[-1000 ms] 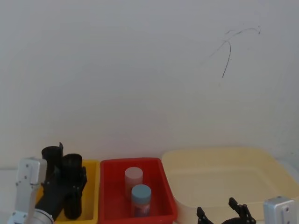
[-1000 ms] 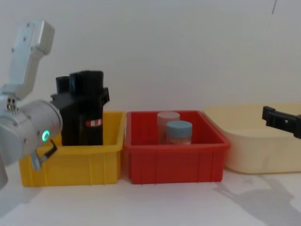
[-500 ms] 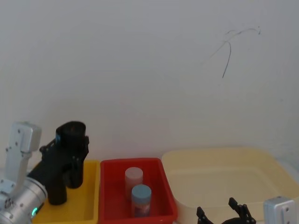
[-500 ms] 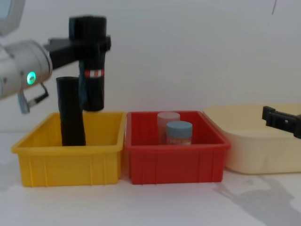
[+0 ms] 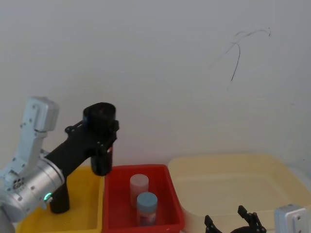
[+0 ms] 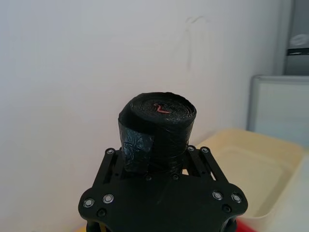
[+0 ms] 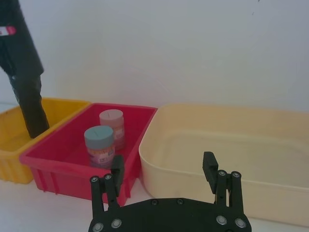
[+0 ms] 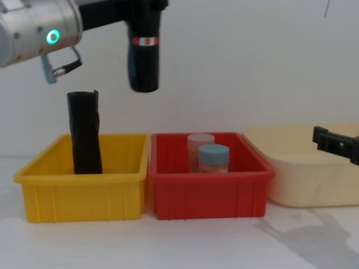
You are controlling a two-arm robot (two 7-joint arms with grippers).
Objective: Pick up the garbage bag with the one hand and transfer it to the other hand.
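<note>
lifted higher and carried rightward since half a second ago, the garbage bag (image 8: 143,61) is held upright, clamped near its top by the left gripper (image 6: 157,153), above where the yellow bin (image 8: 84,199) meets the red bin (image 8: 207,197). a slimmer black roll (image 8: 84,133) is stood in the yellow bin. the right gripper (image 7: 163,168) is parked low, fingers spread.

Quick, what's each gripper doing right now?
Left gripper: shut on the garbage bag.
Right gripper: open, holding nothing.
</note>
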